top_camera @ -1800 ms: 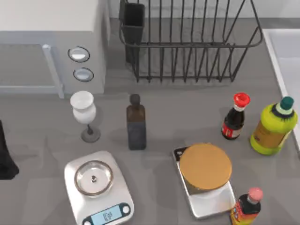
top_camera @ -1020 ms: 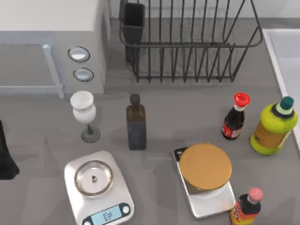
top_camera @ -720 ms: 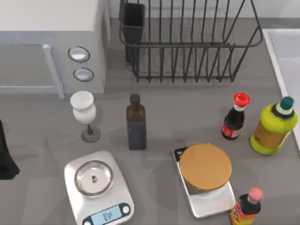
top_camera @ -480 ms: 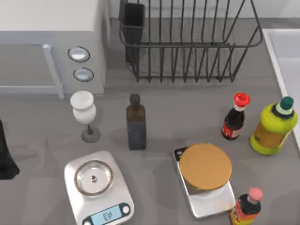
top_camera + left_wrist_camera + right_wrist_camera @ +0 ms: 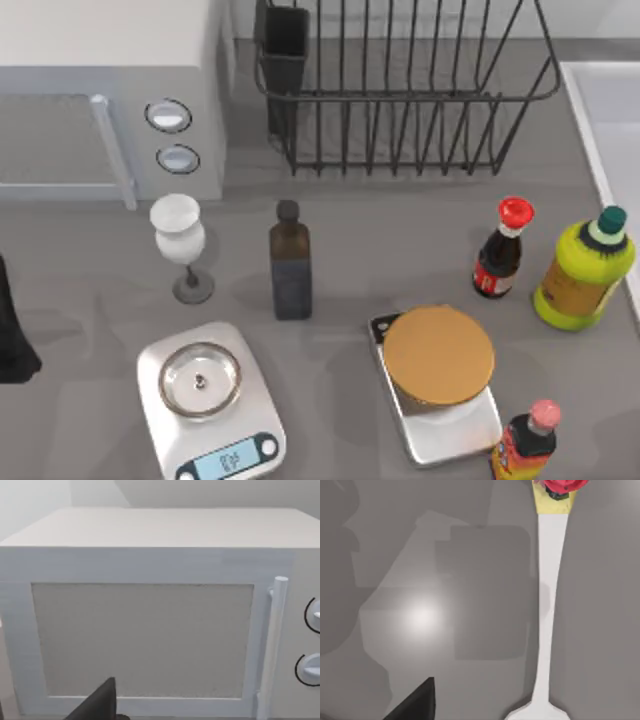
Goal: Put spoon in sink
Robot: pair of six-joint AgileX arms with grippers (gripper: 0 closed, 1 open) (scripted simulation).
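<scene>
The right tool [image 5: 415, 702] hangs over the grey desk [image 5: 445, 605] beside the spoon [image 5: 547, 595], which lies flat, handle ending in yellow with a red flower [image 5: 559, 486]; I cannot tell its finger state, nor the left tool's [image 5: 100, 705], parked before the microwave [image 5: 150, 630]. Judged best: centre over the handle before descending. The sink [image 5: 608, 110], at the frame's upper right, looks empty; the dish rack [image 5: 400, 90] holds nothing.

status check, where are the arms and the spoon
Left end effector parked facing the microwave. Right end effector above the spoon, which lies flat on the table, ungrasped. Sink at the table's right edge, bottles standing beside it.
</scene>
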